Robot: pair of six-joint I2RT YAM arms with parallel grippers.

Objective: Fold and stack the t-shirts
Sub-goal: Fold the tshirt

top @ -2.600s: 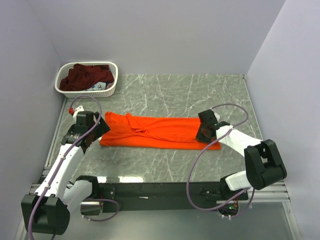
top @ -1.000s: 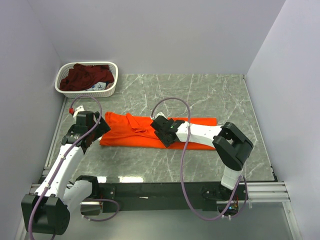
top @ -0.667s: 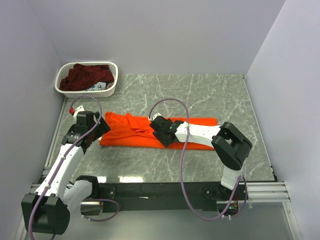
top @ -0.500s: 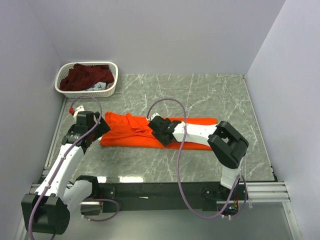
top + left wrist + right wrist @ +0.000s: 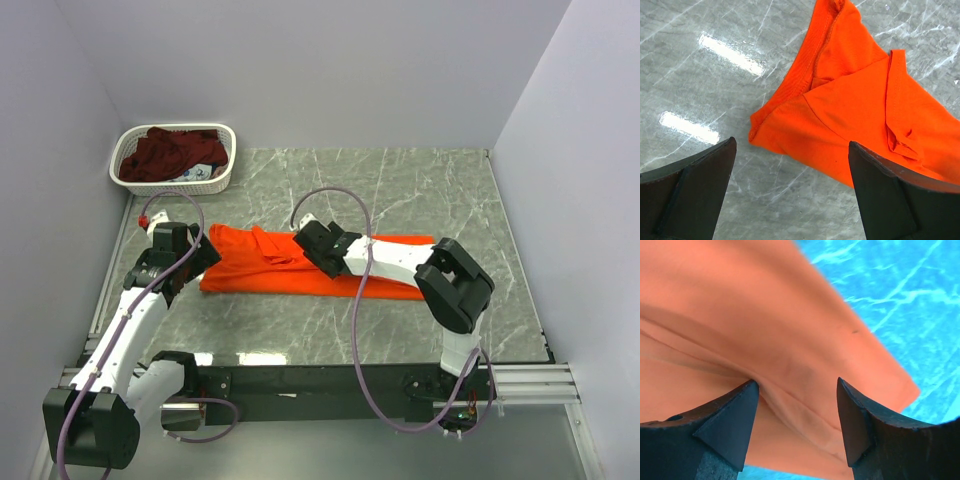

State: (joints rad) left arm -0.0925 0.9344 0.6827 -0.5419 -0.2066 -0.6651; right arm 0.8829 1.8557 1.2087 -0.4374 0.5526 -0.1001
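While the left gripper [image 5: 790,150] hangs wide open and empty over the orange shirt [image 5: 250,272], the right gripper [image 5: 797,385] moves partly open just above its middle; I cannot tell if it pinches cloth. The shirt lies as a long band on the table [image 5: 400,180], half-folded. Maroon shirt [image 5: 165,155] lies crumpled in the far basket [image 5: 232,150], its lower part hidden; stacking not begun.

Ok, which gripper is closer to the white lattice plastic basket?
Left. The left gripper sits at the left end of the bright orange cloth t-shirt, just in front of the white lattice plastic basket; the right gripper is over the shirt's middle, farther right.
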